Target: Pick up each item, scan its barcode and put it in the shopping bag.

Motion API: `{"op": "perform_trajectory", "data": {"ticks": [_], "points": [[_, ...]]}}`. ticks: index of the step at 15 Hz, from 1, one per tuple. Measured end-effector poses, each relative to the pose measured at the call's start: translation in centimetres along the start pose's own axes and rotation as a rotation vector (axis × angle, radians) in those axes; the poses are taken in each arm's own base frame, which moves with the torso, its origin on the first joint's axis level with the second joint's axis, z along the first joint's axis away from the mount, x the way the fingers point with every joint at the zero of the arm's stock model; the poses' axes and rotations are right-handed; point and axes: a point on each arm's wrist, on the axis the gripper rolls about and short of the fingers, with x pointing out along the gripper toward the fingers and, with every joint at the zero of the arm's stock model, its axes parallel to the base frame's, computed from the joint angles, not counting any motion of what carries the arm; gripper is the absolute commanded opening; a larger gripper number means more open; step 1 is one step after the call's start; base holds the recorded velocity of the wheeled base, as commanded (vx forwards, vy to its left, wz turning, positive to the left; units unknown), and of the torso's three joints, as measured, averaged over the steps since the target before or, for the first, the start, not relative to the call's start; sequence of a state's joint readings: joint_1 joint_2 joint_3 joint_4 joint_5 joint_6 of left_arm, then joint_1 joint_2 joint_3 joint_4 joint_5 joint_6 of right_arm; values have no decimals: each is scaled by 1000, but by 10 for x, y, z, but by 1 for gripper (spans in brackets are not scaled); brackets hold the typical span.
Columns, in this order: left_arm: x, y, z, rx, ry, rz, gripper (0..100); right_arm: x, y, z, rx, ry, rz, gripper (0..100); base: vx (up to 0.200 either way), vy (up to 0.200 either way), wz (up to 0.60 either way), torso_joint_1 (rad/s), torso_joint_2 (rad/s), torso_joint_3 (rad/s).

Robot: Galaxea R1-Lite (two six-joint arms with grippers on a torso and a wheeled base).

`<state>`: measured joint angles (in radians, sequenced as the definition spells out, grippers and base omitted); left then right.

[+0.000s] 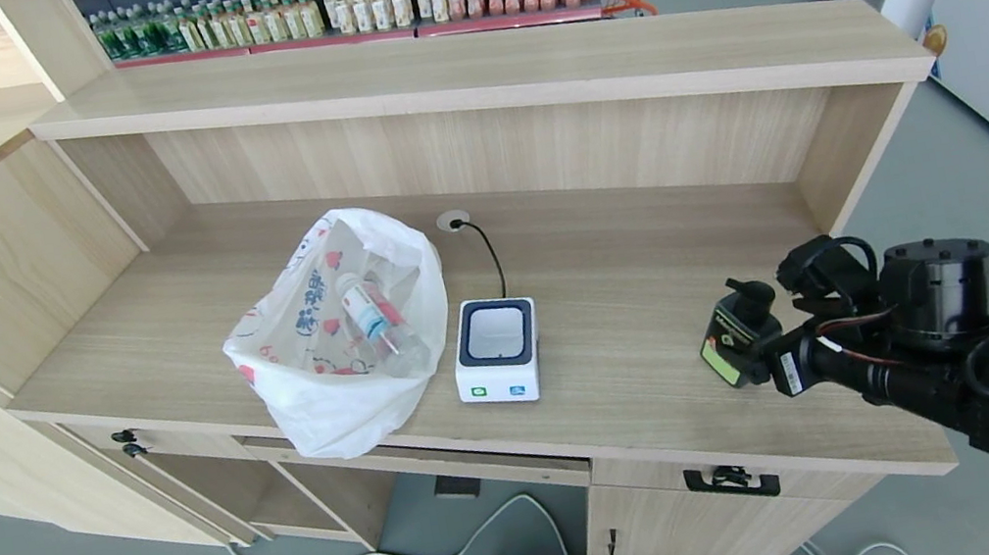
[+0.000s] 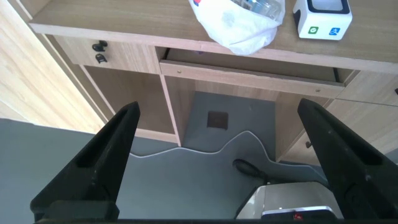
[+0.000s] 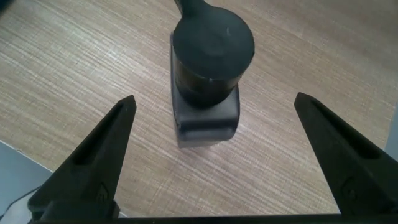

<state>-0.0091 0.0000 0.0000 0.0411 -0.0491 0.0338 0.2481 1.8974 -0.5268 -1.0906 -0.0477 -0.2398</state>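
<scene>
Your right hand point(image 1: 794, 319) is at the near right of the table point(image 1: 656, 292), fingers spread wide, lined up on the black pump bottle point(image 1: 734, 337) but not gripping it yet. I'd clamp the squarish body under the cap, not the pump, so it won't twist. The scanner point(image 1: 497, 349) is off to the left, and the shopping bag point(image 1: 323, 384) sits just beside it with a clear bottle point(image 1: 373, 322) inside. Your left hand point(image 2: 217, 118) is spread too, below the table edge.
</scene>
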Motion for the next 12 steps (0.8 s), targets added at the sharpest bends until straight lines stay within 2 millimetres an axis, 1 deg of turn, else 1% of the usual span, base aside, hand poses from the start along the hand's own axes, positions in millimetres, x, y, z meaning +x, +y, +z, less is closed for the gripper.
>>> {"op": "perform_trajectory", "data": {"ticks": [1, 2, 7, 12], "points": [[0, 0, 0, 0, 0, 0, 100, 5, 1, 0, -16, -1, 7, 100, 0, 0, 0, 0, 0, 0], [0, 0, 0, 0, 0, 0, 100, 9, 3, -1, -32, -4, 22, 0, 0, 0, 0, 0, 0, 0], [0, 0, 0, 0, 0, 1, 100, 26, 8, -5, -121, -59, 77, 0, 0, 0, 0, 0, 0, 0], [0, 0, 0, 0, 0, 0, 100, 27, 6, -8, -129, -50, 72, 0, 0, 0, 0, 0, 0, 0]]}}
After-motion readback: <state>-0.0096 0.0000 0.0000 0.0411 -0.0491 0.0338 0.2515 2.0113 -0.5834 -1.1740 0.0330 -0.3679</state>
